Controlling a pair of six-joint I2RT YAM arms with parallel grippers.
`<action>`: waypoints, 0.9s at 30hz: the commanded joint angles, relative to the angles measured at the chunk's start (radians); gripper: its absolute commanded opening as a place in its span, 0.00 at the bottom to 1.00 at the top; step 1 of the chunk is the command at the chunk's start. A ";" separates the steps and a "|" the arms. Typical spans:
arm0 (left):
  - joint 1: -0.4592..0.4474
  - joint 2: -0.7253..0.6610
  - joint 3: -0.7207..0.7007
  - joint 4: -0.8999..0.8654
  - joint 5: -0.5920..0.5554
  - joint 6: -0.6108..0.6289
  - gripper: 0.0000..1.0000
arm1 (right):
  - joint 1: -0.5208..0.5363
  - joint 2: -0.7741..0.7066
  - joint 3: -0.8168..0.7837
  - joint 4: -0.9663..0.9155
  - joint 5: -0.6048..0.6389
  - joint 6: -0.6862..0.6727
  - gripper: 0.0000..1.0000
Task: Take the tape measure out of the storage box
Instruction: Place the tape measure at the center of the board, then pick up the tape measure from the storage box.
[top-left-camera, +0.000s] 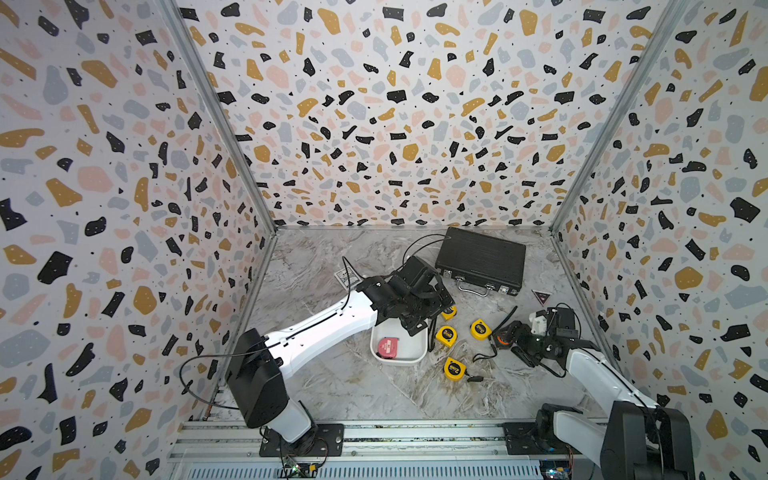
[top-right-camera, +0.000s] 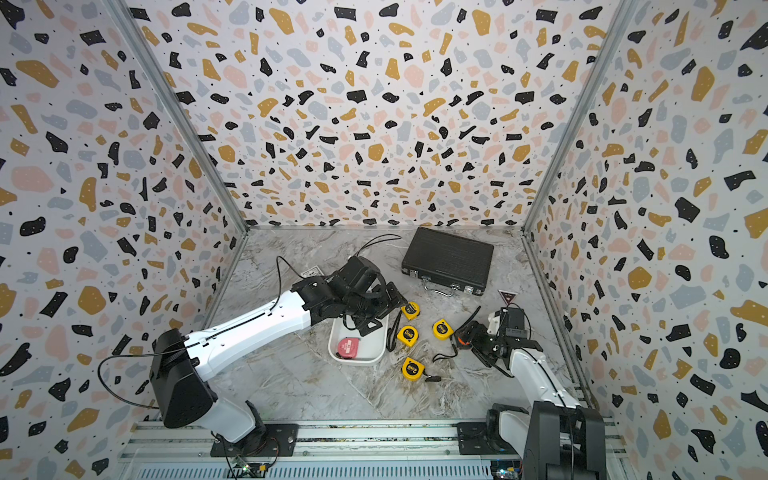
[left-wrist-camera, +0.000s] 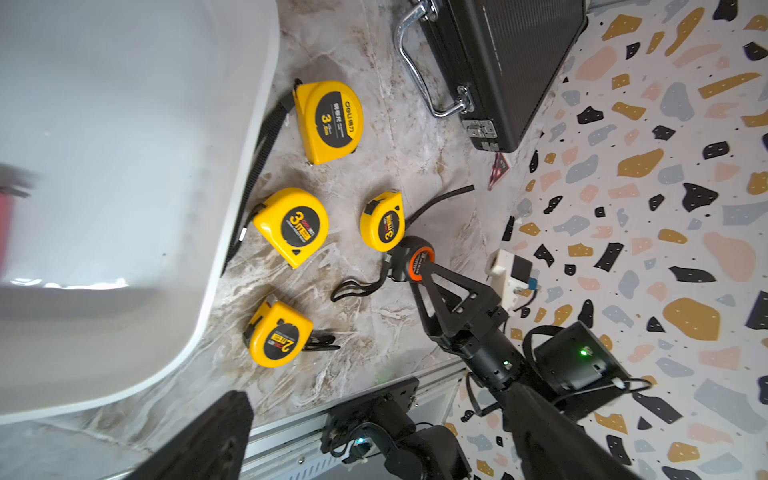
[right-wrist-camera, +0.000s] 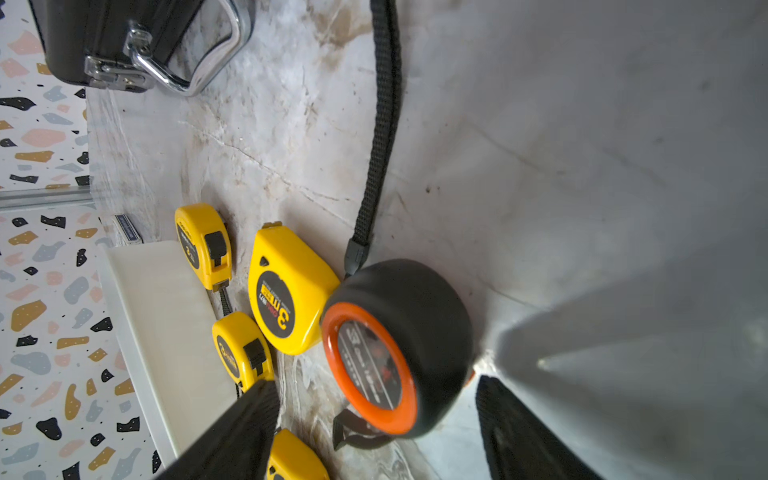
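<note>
Left gripper (top-left-camera: 415, 326) is hanging open; right gripper (right-wrist-camera: 376, 382) is straddling, unclamped, orange-ringed tape measure (right-wrist-camera: 415, 316) beside yellow "3m" case (right-wrist-camera: 291, 291).

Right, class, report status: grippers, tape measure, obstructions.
Left gripper open over storage box. Right gripper open around black-orange tape measure. Red tape measure in box. Nothing covers it.

Both top views look down from high; close wrist cameras share the black case (left-wrist-camera: 519, 62)
</note>
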 joint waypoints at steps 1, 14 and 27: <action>0.019 -0.020 0.021 -0.093 -0.045 0.090 1.00 | -0.003 -0.027 0.052 -0.104 0.015 -0.056 0.82; 0.052 0.089 0.069 -0.403 -0.208 0.434 1.00 | 0.021 -0.128 0.129 -0.231 -0.091 -0.095 0.88; 0.052 0.197 0.001 -0.408 -0.285 0.566 0.94 | 0.176 -0.179 0.171 -0.166 -0.081 0.041 0.92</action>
